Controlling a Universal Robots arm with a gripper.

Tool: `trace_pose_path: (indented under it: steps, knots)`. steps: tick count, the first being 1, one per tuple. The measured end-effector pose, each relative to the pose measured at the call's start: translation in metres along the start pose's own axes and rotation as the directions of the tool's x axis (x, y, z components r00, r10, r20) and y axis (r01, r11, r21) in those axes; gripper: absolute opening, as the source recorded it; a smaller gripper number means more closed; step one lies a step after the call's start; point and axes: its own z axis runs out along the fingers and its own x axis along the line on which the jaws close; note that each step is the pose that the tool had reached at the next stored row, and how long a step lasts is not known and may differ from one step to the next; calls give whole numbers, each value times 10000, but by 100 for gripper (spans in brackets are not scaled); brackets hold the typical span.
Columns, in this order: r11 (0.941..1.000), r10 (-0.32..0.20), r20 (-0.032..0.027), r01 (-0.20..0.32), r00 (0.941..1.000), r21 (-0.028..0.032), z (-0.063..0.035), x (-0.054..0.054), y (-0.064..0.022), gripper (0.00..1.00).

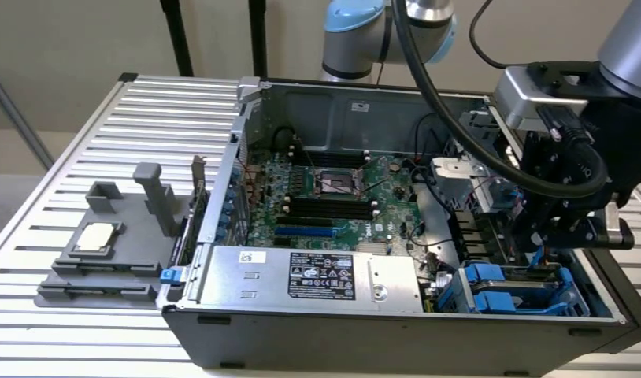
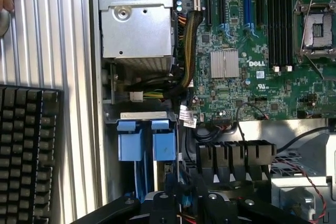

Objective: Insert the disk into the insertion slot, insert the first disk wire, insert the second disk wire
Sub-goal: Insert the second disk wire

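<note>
Where the pincer [image 1: 541, 253] hangs, the insertion slot [image 1: 515, 290] lies just below.

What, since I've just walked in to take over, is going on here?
The robot's end effector hangs low over the insertion slot, the blue-railed drive cage in a corner of the open computer case. The disk, in its blue carrier, looks seated in the cage. Whether anything is cabled to it can't be seen.

motherboard [image 1: 331, 189] in open case [image 1: 405, 335] | silver power supply [image 1: 299, 276] beside it | grey fixture [image 1: 110, 264] on slatted table [image 1: 121, 118] | keyboard [image 2: 26, 150]
</note>
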Motion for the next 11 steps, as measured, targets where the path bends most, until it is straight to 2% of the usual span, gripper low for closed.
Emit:
trace_pose_path:
  steps: [11]
  knots:
    - [10000,0,-6,0,10000,0,70,1,-5,24]
